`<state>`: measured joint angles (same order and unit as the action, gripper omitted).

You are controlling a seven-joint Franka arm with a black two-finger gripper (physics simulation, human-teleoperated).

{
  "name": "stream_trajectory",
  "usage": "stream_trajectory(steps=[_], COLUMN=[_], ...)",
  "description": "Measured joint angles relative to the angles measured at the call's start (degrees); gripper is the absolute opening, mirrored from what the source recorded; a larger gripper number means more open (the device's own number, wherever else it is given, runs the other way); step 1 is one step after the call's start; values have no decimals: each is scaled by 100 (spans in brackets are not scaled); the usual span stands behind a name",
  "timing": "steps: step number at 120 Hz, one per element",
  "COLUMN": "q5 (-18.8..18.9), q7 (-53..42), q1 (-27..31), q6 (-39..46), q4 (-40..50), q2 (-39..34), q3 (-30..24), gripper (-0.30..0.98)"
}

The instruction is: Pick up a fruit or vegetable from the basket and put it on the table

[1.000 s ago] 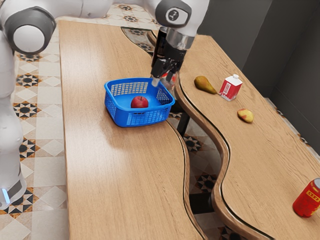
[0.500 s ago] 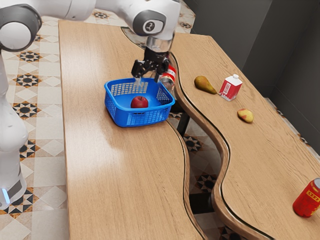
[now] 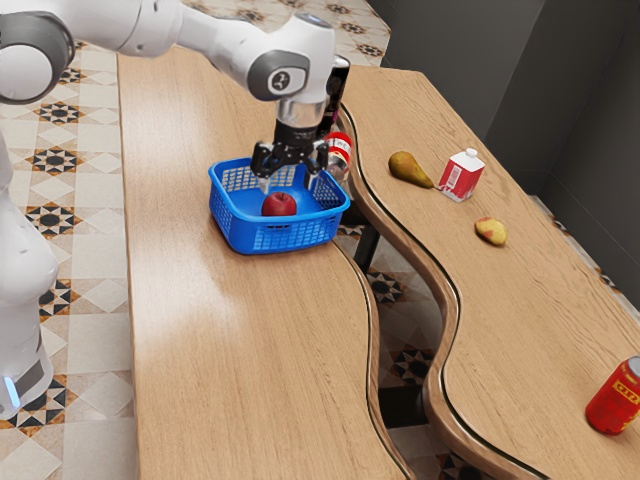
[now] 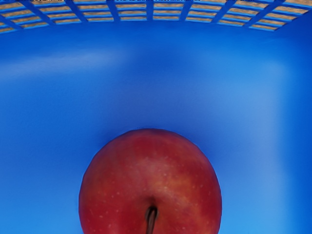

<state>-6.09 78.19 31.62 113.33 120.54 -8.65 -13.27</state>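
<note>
My gripper [image 3: 289,184] is open over the blue basket [image 3: 285,236], its fingers spread and pointing down, the tips about level with the basket's upper part. Below and between them, a red apple [image 3: 279,205] rests on the basket floor, with nothing gripped. In the wrist view the apple [image 4: 150,183] lies close under the hand, stem upward, on the basket's blue floor [image 4: 146,78].
Right behind the basket stand a red-and-white can [image 3: 339,147] and a dark object [image 3: 336,90]. Across the table's curved gap are a pear [image 3: 408,168], a carton [image 3: 461,176], a yellow-red fruit [image 3: 490,231] and a red can [image 3: 614,400].
My hand has swung toward the exterior view's left, from the basket's far corner to over the apple, and has turned and lowered. Basket and apple have stayed put.
</note>
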Motion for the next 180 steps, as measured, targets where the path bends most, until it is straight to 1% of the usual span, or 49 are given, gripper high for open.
stream_trajectory(steps=[53, 82, 120, 148, 180], q5=[-153, -282, -348, -378, -417], q7=[-600, -669, -707, -730, -749], q1=[2, -200, 35, 89, 211], q6=[384, 636, 838, 887, 904], q4=[0, 390, 438, 588, 587], q2=[356, 109, 127, 41, 167], q3=[-8, -47, -52, -44, -39], gripper=[69, 69, 69, 69, 69])
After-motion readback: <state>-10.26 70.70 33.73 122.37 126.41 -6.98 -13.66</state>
